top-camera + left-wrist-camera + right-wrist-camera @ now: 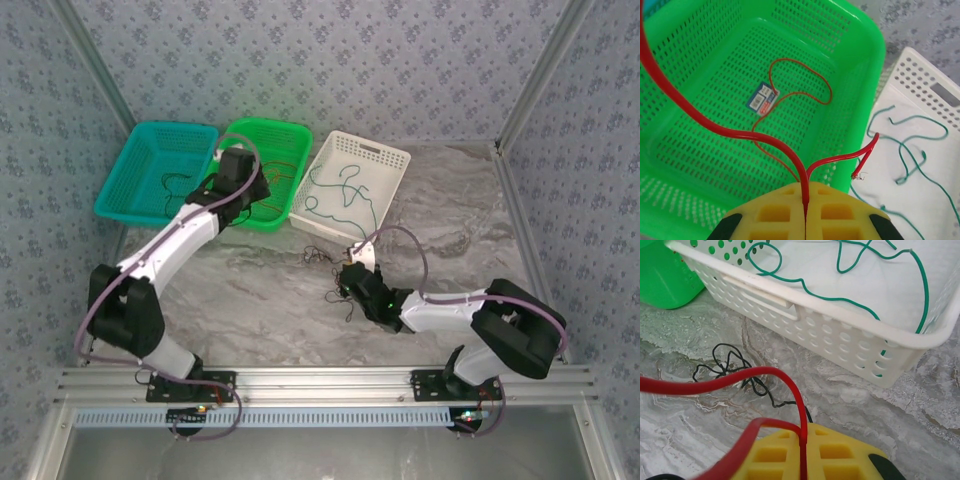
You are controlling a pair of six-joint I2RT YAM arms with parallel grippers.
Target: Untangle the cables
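Left jaws: pressed together on a red cable (700, 117) above the green basket (860, 60), where another red loop lies.

Right jaws: pinching a red cable (690, 386) low over the desk (890, 415). The white basket (805, 322), holding green cables (840, 300), stands at their 12 o'clock. Whether both jaws hold one cable cannot be told.

Black tangle (732, 367): on the desk, at 11 o'clock of the right jaws.

Assessment: wires light, limp, slightly springy, prone to snagging. Take hold near a free end, not at the knot.
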